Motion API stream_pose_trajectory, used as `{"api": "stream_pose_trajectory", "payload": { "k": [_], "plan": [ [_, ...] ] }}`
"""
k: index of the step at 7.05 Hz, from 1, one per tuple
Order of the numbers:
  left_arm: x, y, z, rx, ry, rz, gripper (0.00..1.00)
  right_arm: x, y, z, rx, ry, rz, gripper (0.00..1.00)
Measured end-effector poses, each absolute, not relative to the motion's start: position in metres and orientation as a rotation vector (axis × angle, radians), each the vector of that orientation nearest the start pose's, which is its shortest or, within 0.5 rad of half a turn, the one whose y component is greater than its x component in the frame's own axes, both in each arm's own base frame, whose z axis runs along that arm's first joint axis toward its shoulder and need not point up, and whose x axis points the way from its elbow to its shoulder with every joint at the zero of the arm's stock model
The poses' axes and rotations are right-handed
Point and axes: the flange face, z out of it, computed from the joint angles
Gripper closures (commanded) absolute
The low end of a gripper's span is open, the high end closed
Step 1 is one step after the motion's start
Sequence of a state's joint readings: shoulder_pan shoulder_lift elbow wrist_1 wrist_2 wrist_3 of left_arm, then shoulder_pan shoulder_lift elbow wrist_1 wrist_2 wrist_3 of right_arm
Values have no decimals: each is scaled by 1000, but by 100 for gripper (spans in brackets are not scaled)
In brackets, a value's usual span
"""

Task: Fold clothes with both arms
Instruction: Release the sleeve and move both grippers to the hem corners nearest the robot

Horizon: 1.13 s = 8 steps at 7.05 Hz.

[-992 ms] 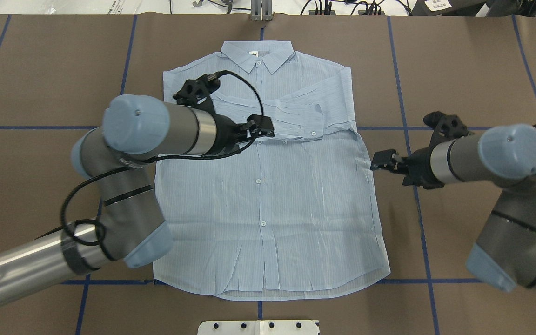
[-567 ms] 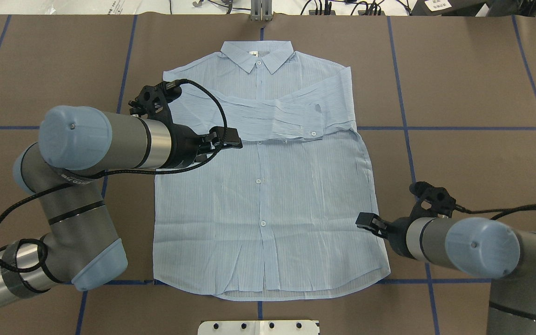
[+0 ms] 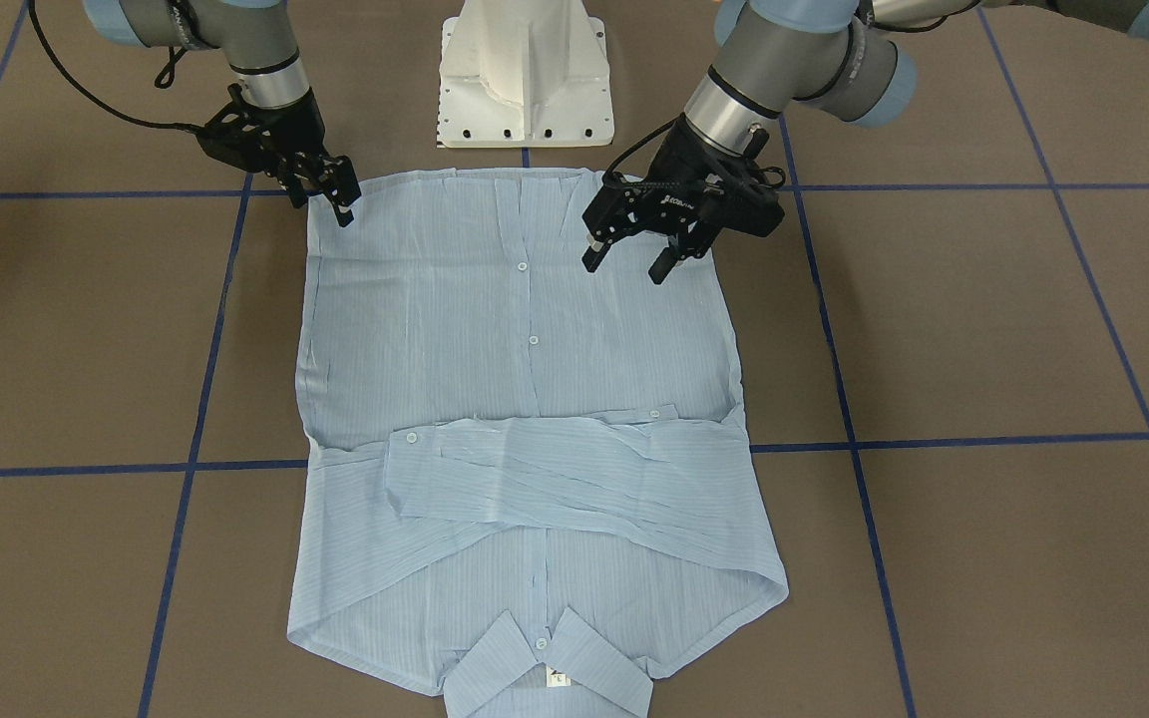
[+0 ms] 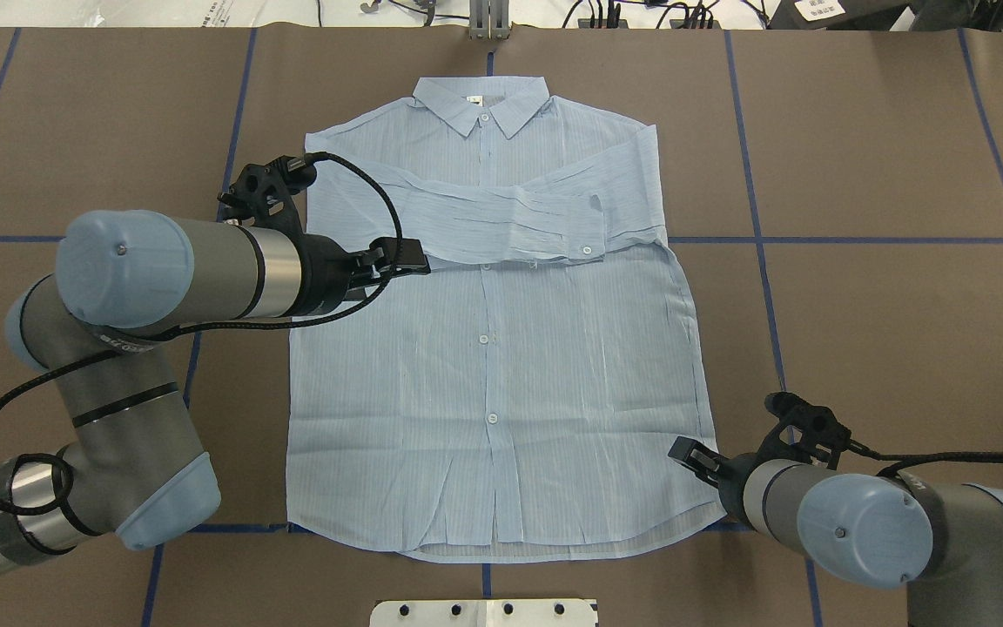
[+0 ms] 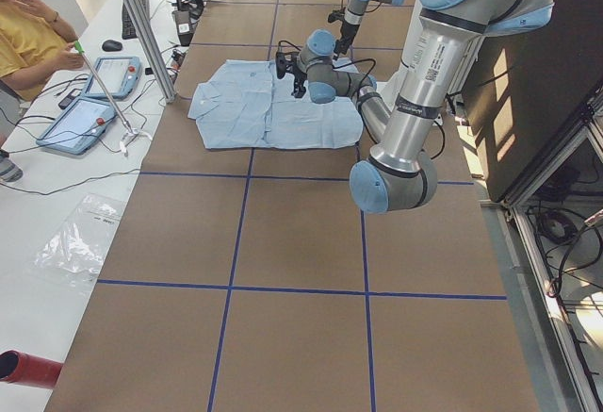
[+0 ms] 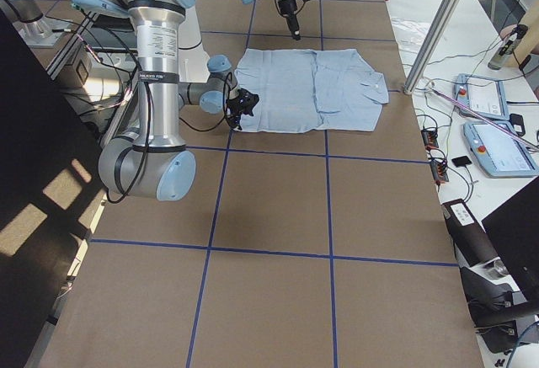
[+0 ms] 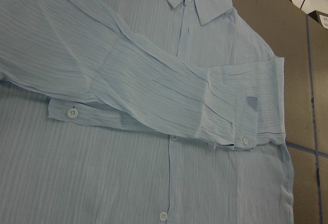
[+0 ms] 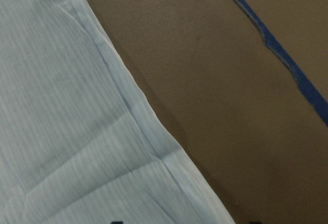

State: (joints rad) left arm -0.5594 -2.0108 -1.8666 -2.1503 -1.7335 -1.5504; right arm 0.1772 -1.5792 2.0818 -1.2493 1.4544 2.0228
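A light-blue striped shirt (image 4: 501, 348) lies flat on the brown table (image 4: 885, 157), front up and buttoned. Its collar (image 4: 481, 100) is at the end far from both hands, and its hem is at the near end.

The left hand (image 3: 624, 265) hangs above the shirt with its 2 fingers (image 3: 591, 254) spread wide and nothing between them. It touches no cloth. The body of the shirt is directly below it. Just ahead of its fingertips, the 2 sleeves (image 4: 510, 222) lie folded across the chest, one over the other. The wrist view shows the top sleeve ending in a cuff with a white button (image 7: 245, 141), well off to the side of this hand and close to the shirt's far side edge.

The right hand (image 3: 328, 206) is low, at the shirt's side edge beside the hem corner. Its wrist view shows that edge running diagonally under it, with cloth on one side and bare table on the other. 2 dark fingertips just show at the bottom of that view, set well apart, so this hand is spread too and grips nothing. A blue tape line (image 8: 287, 60) crosses the table just outward of this hand.
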Motion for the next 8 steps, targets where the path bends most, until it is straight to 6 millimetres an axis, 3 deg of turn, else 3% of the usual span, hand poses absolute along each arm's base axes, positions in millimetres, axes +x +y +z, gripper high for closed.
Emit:
{"api": "stream_pose_trajectory", "payload": {
  "k": [1, 3, 4, 5, 8],
  "plan": [
    [439, -414, 212, 251, 1304, -357, 4, -449, -224, 397, -8, -836, 639, 21],
    [437, -414, 211, 257, 1305, -363, 4, -453, -213, 403, -17, -821, 622, 39],
    [437, -414, 211, 258, 1304, -364, 4, -454, -208, 404, -22, -817, 617, 64],
    [436, -415, 211, 260, 1304, -365, 4, -454, -206, 405, -26, -814, 614, 100],
    [433, -418, 210, 267, 1306, -370, 4, -451, -204, 409, -27, -807, 612, 100]
  ]
}}
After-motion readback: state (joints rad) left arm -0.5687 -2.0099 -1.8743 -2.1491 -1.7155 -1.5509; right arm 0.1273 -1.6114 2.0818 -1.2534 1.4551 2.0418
